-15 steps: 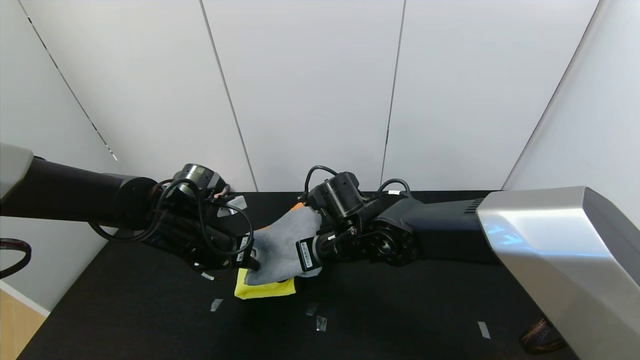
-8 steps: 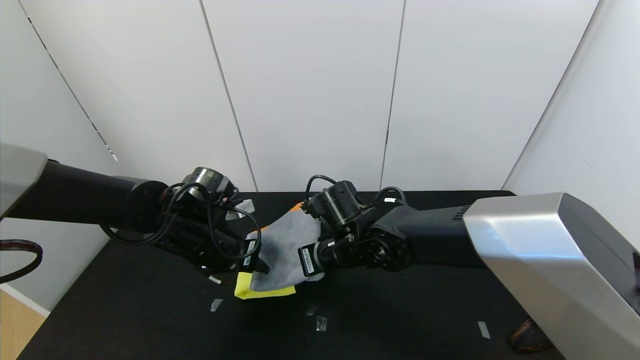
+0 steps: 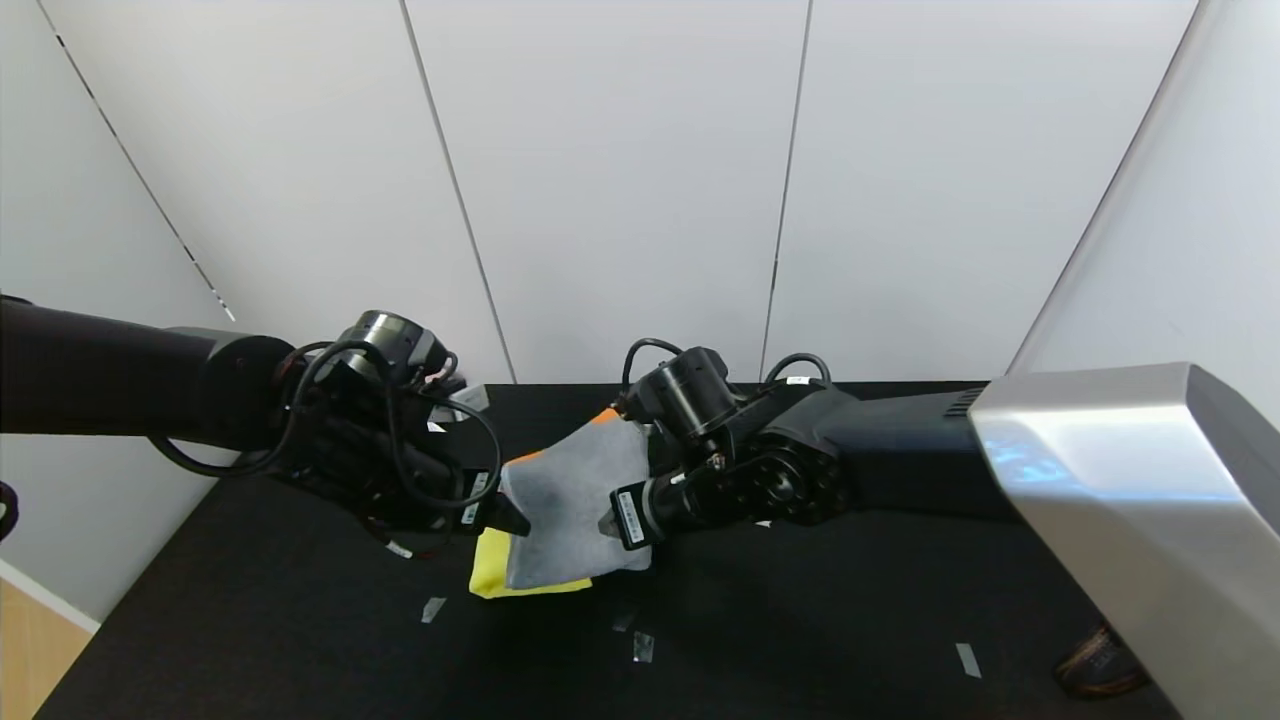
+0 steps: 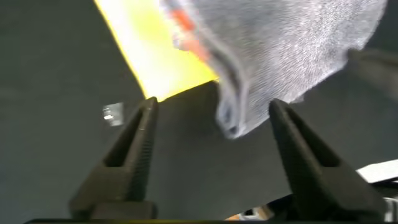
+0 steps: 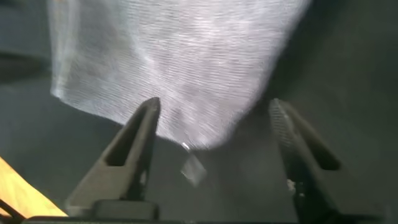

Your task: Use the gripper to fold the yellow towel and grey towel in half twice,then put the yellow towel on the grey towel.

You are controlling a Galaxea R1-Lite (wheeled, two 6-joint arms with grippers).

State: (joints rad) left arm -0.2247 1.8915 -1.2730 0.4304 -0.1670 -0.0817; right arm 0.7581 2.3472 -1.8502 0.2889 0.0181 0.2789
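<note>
Stacking looks wrong: I have the folded grey towel point(image 3: 575, 515) lying over the yellow towel point(image 3: 490, 570) on the table point(image 3: 800, 620), both grippers' fingers spread, holding nothing.

White panel walls point(image 3: 620, 180) w/ thin seams behind black tabletop point(image 3: 800, 630); tape bits point(image 3: 968, 659).

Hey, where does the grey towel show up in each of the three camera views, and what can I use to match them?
Head view: the grey towel lies mid-table between the two grippers, over the yellow towel.
Left wrist view: the grey towel fills the area beyond the open left gripper.
Right wrist view: the grey towel spreads beyond the open right gripper.
Shared landmark: the yellow towel, seen only in the head and left wrist views.
</note>
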